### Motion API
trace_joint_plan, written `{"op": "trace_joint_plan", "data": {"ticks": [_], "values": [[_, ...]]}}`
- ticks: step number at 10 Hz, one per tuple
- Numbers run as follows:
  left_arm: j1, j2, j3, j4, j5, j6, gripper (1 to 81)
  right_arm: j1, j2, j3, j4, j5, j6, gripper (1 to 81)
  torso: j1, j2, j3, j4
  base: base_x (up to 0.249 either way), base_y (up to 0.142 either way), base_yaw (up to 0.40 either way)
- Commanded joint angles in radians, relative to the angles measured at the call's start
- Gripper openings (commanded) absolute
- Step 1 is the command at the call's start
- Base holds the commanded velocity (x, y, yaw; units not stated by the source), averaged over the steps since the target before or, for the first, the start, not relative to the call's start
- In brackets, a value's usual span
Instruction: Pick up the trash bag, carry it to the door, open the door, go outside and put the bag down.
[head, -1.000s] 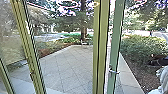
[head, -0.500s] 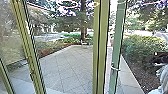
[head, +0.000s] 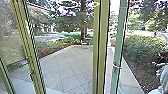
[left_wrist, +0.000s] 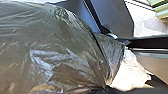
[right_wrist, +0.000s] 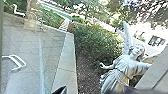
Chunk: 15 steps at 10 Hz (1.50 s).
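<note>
The trash bag (left_wrist: 62, 50), dark and shiny, spreads large across the left wrist view. Its plastic bunches together at my left gripper (left_wrist: 107, 86), which is shut on it. In the head view, the green-framed door (head: 119, 45) stands ajar, with a gap between its edge and the olive post. A metal handle (head: 117, 66) sits on its frame. A dark tip of my right gripper (right_wrist: 60, 90) pokes into the right wrist view; how it stands I cannot tell.
Through the glass lies a paved yard (head: 67, 62) with trees behind. A bush (head: 142, 46) and a mulch bed border the paving on the right. A white winged statue (right_wrist: 120, 70) stands by the bed. Olive posts (head: 100, 50) rise in front.
The door's green edge and its handle have shifted right, widening the gap beside the olive post. The surrounding scene holds still.
</note>
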<state>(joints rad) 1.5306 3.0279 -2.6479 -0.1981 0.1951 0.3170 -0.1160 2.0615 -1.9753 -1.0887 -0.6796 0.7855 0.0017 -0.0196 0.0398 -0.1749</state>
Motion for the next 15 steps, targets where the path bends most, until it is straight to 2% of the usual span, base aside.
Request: {"op": "trace_joint_plan", "data": {"ticks": [1, 6, 7, 9, 12, 15], "values": [[-0.054, 0.007, 0.006, -0.011, 0.076, 0.004, 1.0, 0.138, -0.044, -0.031, -0.125, -0.051, -0.005, 81.1, 0.000, 0.000, 0.000, 0.000, 0.000, 0.000, 0.000], [-0.054, 0.007, 0.006, -0.011, 0.076, 0.004, 1.0, 0.130, -0.085, -0.045, -0.187, -0.054, -0.081, 81.1, 0.000, 0.000, 0.000, 0.000, 0.000, 0.000, 0.000], [-0.054, 0.005, 0.006, -0.011, 0.076, 0.004, 1.0, 0.129, -0.084, -0.062, -0.217, -0.054, -0.098, 81.1, 0.000, 0.000, 0.000, 0.000, 0.000, 0.000, 0.000], [-0.054, 0.008, 0.006, -0.011, 0.076, 0.004, 1.0, 0.121, -0.074, -0.126, -0.273, -0.048, -0.107, 81.1, 0.000, 0.000, 0.000, 0.000, 0.000, 0.000, 0.000], [-0.054, 0.010, 0.006, -0.011, 0.076, 0.004, 1.0, 0.124, -0.015, -0.253, -0.309, -0.009, -0.112, 81.1, 0.000, 0.000, 0.000, 0.000, 0.000, 0.000, 0.000], [-0.051, 0.010, 0.006, -0.011, 0.076, 0.001, 1.0, 0.112, 0.047, -0.419, -0.315, 0.048, -0.178, 81.1, 0.000, 0.000, 0.000, 0.000, 0.000, 0.000, 0.000]]}}
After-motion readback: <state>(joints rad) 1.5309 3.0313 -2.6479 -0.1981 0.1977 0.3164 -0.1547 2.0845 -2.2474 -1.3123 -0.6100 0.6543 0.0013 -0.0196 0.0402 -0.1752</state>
